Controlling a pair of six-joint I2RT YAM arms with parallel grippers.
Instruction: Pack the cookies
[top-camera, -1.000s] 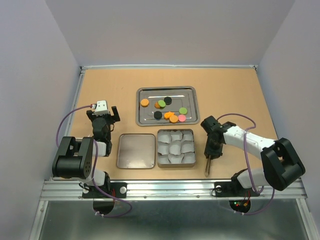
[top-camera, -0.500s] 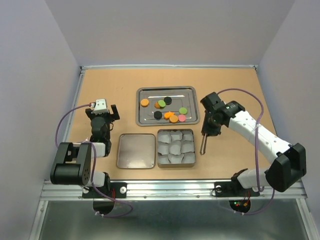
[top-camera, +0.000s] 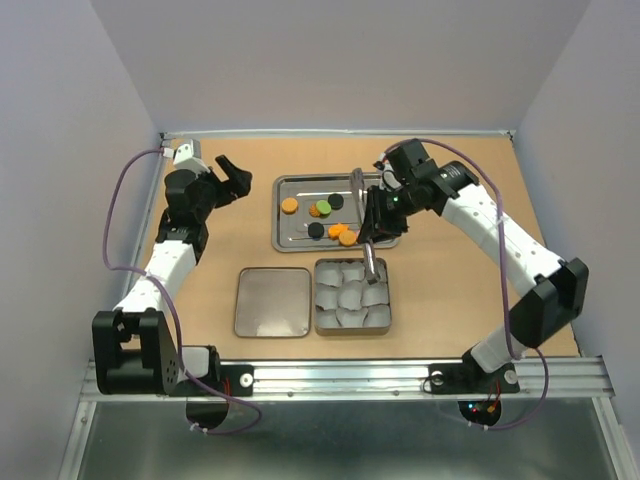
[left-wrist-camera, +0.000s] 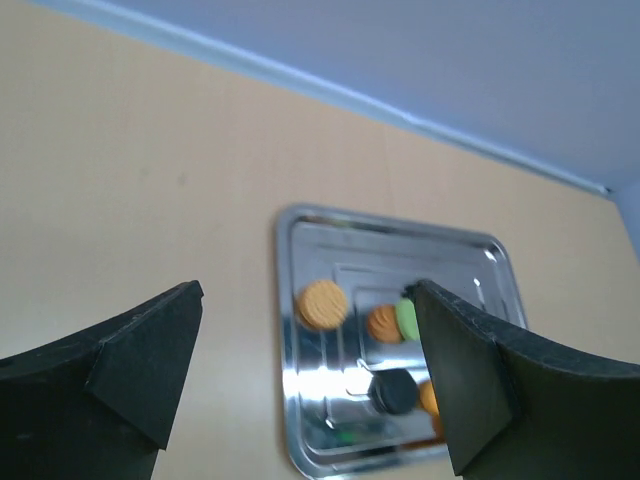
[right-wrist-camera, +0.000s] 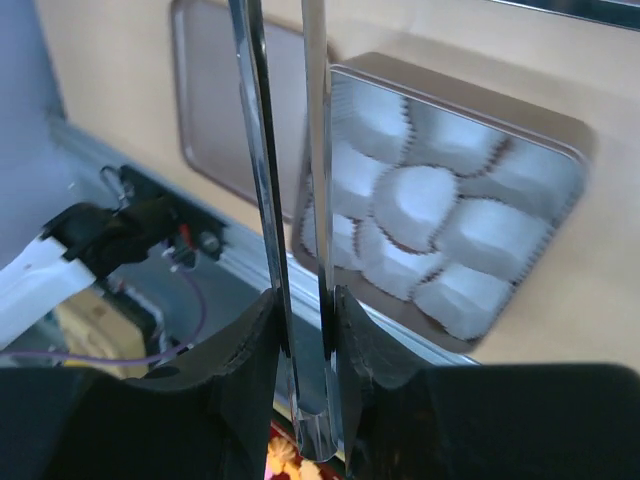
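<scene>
Tan tabletop from above: cookies (top-camera: 316, 230) lie in the steel tray (top-camera: 296, 238), behind the tin (top-camera: 318, 297) of paper cups (top-camera: 350, 297). The left gripper (top-camera: 235, 178) hangs left of the tray, jaws wide apart. The right gripper (top-camera: 383, 208) clamps metal tongs (top-camera: 370, 262) over the tray's near rim.

Left wrist: cookies (left-wrist-camera: 323, 304) on the tray (left-wrist-camera: 440, 262).

Right wrist: the jaws pinch the tongs' (right-wrist-camera: 262, 150) 2 blades above the tin (right-wrist-camera: 562, 150).

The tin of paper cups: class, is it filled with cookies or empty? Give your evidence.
Empty. Every paper cup in view inside the tin is bare white; the cookies in view lie on the steel tray.
</scene>
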